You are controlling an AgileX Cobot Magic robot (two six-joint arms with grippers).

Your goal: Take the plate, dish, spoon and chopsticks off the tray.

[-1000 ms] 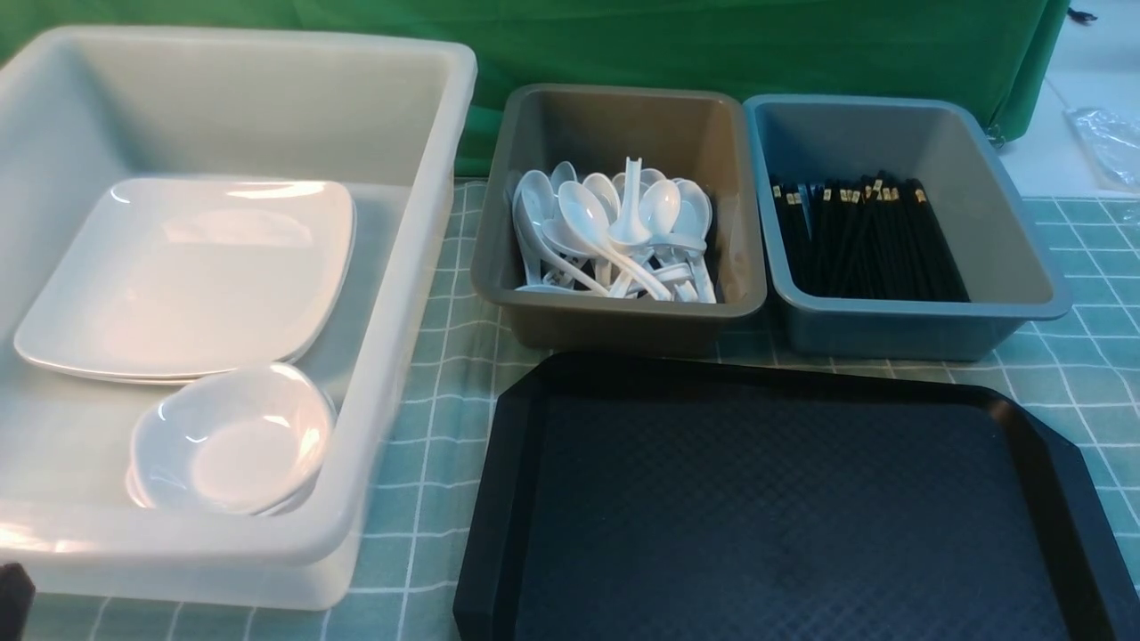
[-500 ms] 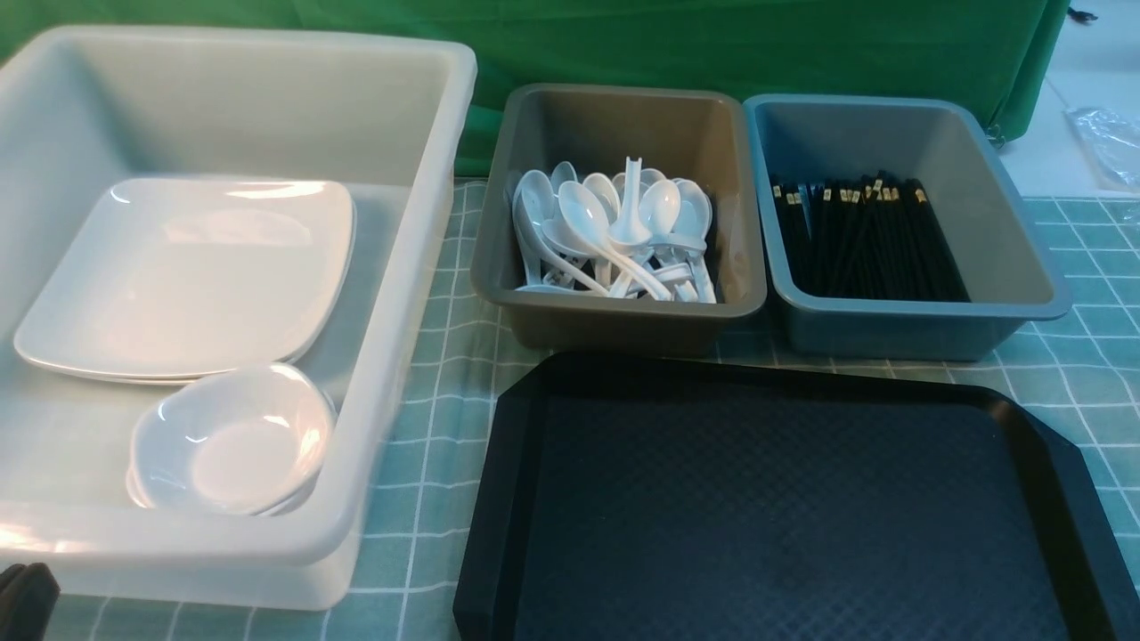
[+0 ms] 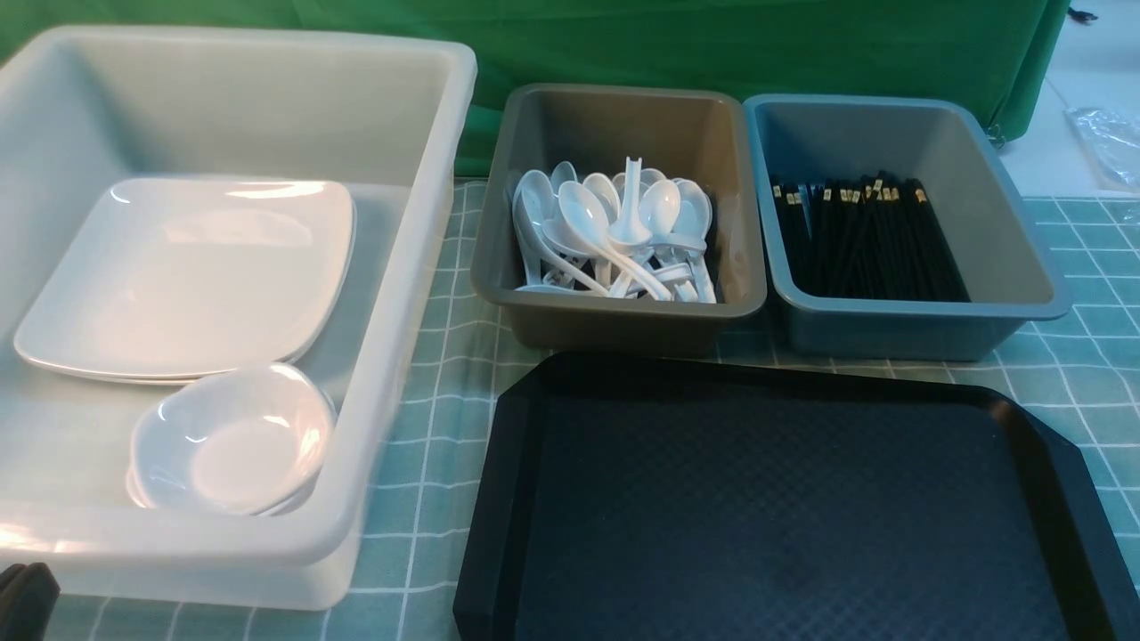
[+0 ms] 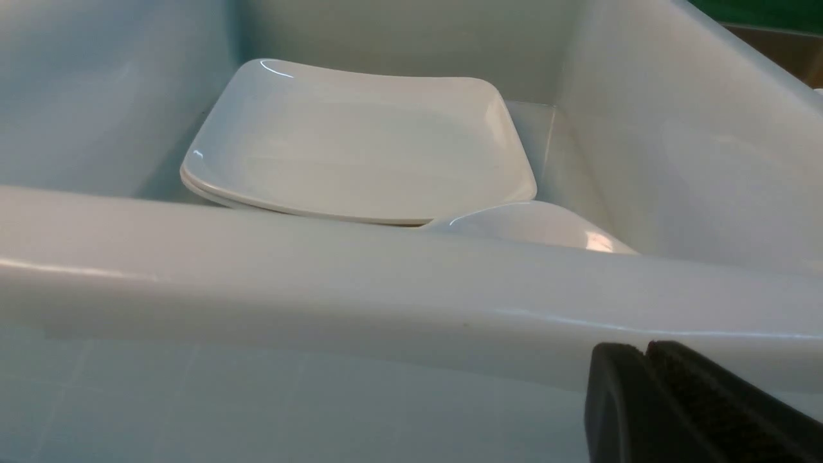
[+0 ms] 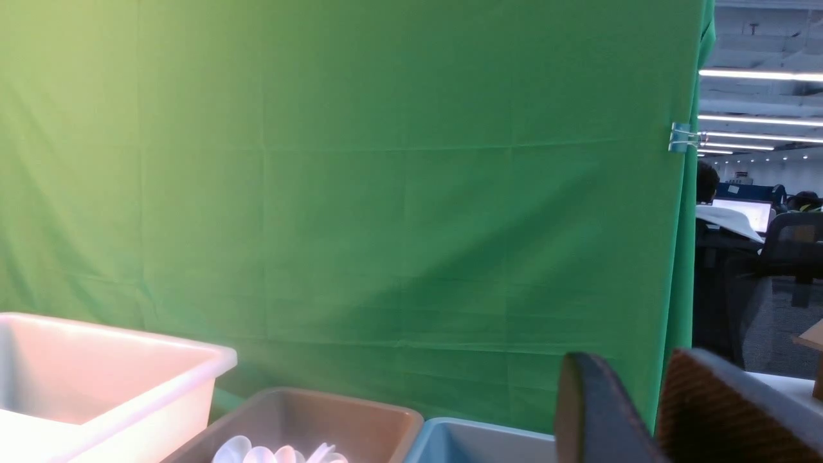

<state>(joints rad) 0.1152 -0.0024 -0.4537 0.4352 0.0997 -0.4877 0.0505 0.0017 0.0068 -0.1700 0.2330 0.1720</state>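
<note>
Left tool (image 4: 645, 350): pinched together, empty, just outside white tub (image 4: 386, 289); plate (image 4: 360, 141) beyond. Right tool (image 5: 646, 366): narrowly parted, empty.

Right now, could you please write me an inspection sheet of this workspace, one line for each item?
Surface: table under a green checked cloth.
Job's things: tray bare; plate and dish in the white tub; spoons in the grey bin; chopsticks in the blue bin.
Clutter: clear plastic wrap at the right edge.
Grippers: left gripper shut, empty, outside the white tub; right gripper slightly open, empty, raised.
Cables: nothing seen.
Surroundings: green backdrop; office with people behind.
</note>
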